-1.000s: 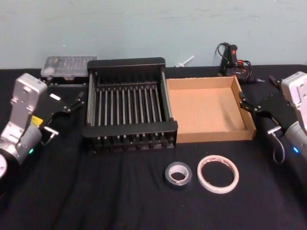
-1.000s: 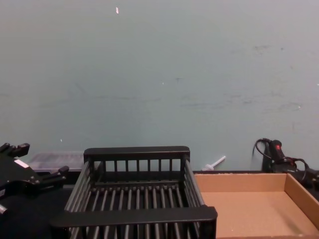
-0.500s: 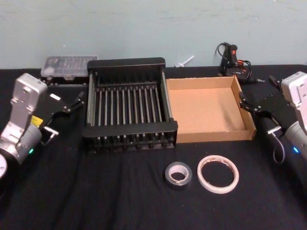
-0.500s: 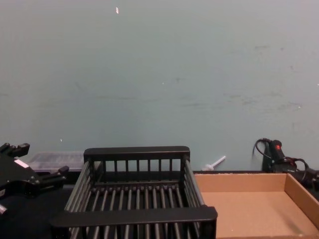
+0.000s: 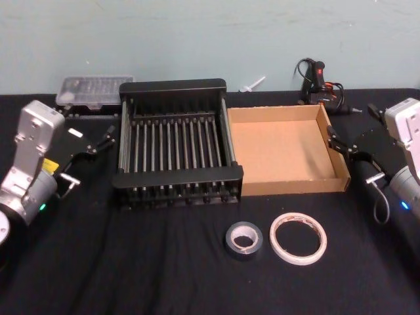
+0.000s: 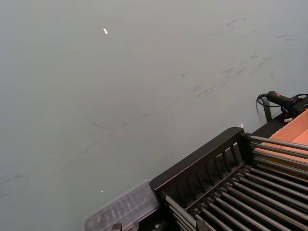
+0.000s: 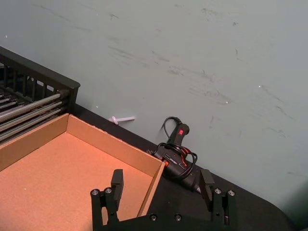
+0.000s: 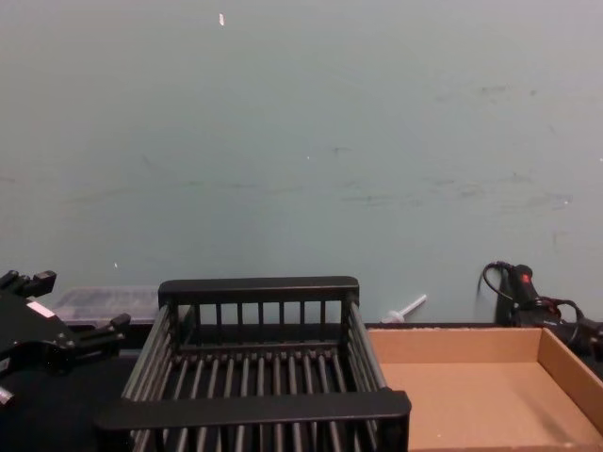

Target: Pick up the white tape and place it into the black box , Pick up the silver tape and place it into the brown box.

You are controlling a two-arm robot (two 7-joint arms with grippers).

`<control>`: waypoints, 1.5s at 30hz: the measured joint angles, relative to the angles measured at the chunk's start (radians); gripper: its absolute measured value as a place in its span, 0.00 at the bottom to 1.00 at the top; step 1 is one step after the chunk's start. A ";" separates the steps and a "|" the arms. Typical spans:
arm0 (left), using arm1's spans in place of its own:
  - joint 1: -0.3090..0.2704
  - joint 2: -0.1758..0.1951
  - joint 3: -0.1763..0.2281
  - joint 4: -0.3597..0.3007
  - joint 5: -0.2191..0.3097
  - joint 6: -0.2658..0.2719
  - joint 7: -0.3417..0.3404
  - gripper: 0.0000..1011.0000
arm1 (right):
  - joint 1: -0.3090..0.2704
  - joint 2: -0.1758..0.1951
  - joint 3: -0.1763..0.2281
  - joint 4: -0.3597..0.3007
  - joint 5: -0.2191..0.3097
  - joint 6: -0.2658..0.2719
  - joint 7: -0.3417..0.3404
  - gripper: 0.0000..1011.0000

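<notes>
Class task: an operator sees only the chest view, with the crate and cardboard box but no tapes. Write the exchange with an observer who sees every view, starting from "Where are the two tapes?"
Observer: Both lie on the black cloth nearer the robot than the boxes; the silver tape is left of the white tape.
Operator: Is anything in the boxes?
Observer: No, the black box and the brown box hold nothing.
Operator: Where is the right gripper?
Observer: The right gripper is open, just right of the brown box's right wall.
Operator: And the left one?
Observer: The left gripper is open, left of the black box.
</notes>
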 joint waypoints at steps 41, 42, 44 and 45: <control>0.000 0.000 0.000 0.000 0.000 0.000 0.000 0.99 | -0.123 0.002 0.088 -0.135 0.049 0.030 0.059 0.99; 0.000 0.000 0.000 0.000 0.000 0.000 0.000 0.99 | -0.132 0.003 0.091 -0.146 0.052 0.033 0.062 0.99; 0.000 0.000 0.000 0.000 0.000 0.000 0.000 0.99 | -0.147 0.004 0.098 -0.165 0.060 0.039 0.065 0.99; 0.000 0.000 0.000 0.000 0.000 0.000 0.000 0.99 | -0.161 0.005 0.104 -0.181 0.068 0.044 0.070 0.99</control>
